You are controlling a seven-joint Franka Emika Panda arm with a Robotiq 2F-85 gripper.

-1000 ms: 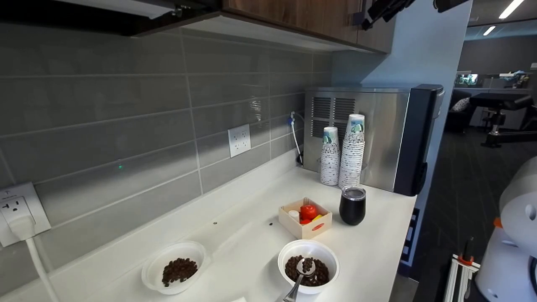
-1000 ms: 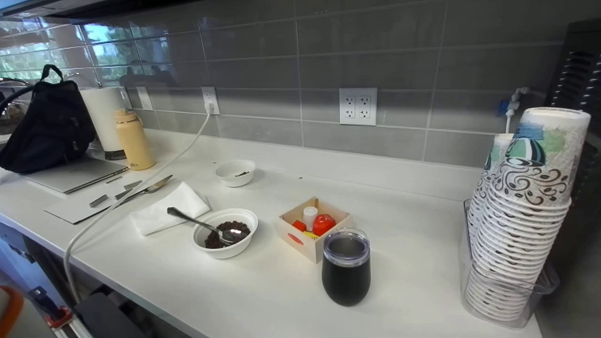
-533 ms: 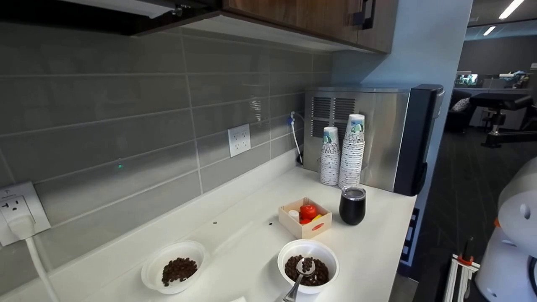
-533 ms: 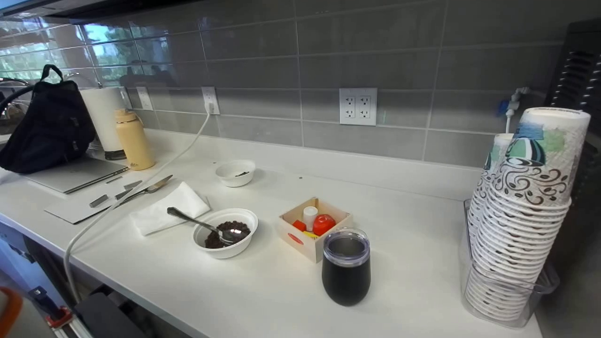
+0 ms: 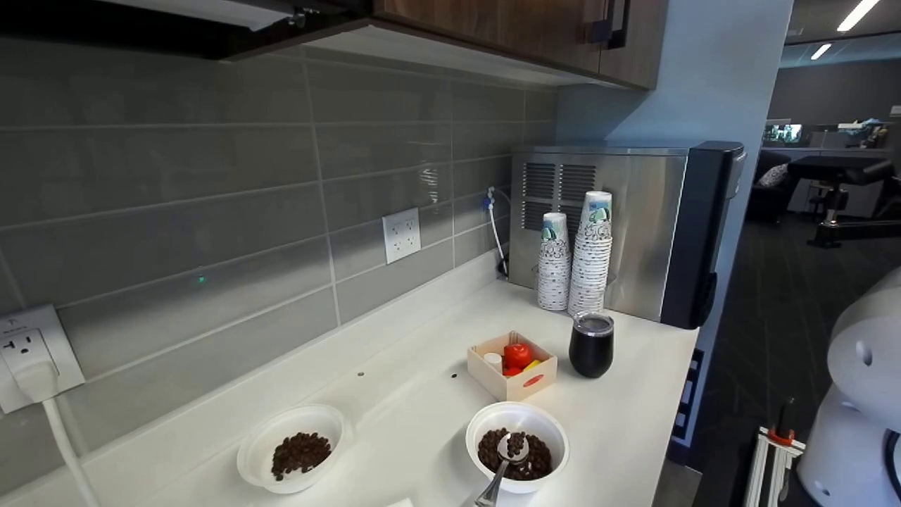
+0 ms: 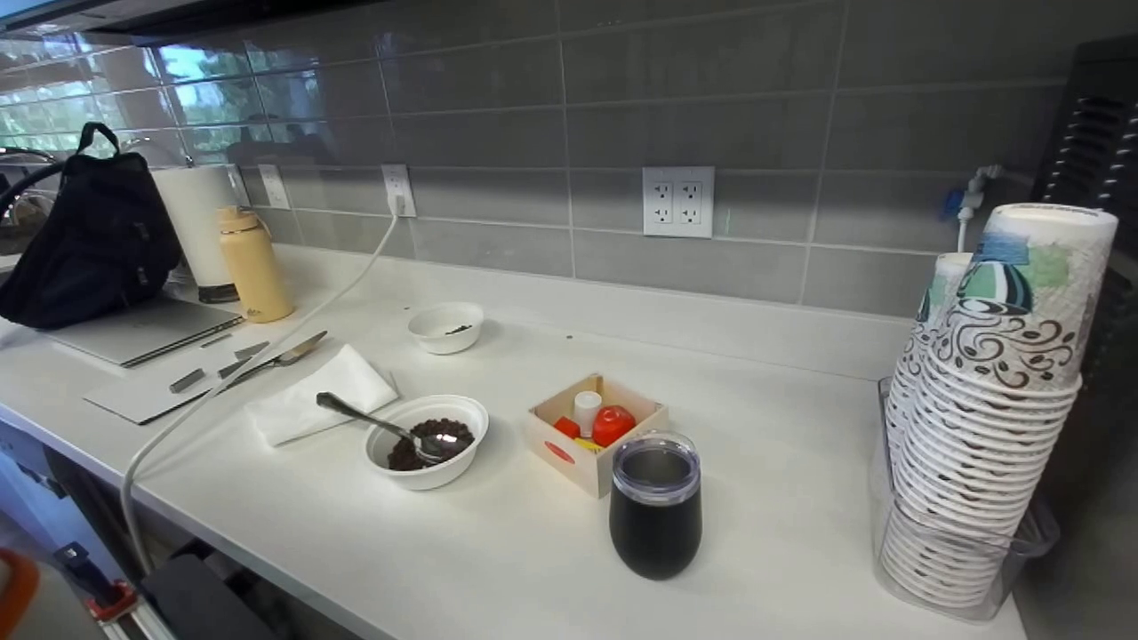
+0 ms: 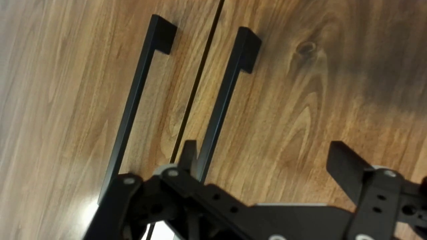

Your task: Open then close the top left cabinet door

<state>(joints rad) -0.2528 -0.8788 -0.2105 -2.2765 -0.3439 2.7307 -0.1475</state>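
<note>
Gripper seen only in wrist view: jaws spread wide. Left door, shut, ahead to its left. Below gripper, both exterior views: box with red item, bowl with brown pellets and spoon. Yellow bottle, backpack in an exterior view alone.

Cabinet doors: wood grain, smooth, soft sheen with a bright glare patch. Bar handles and fingers matt. Wall tiles glossy, throwing reflections. Counter smooth, slight sheen. Appliance side steel, semi-gloss. Cup stacks look paper, crate bare wood, backpack cloth.
</note>
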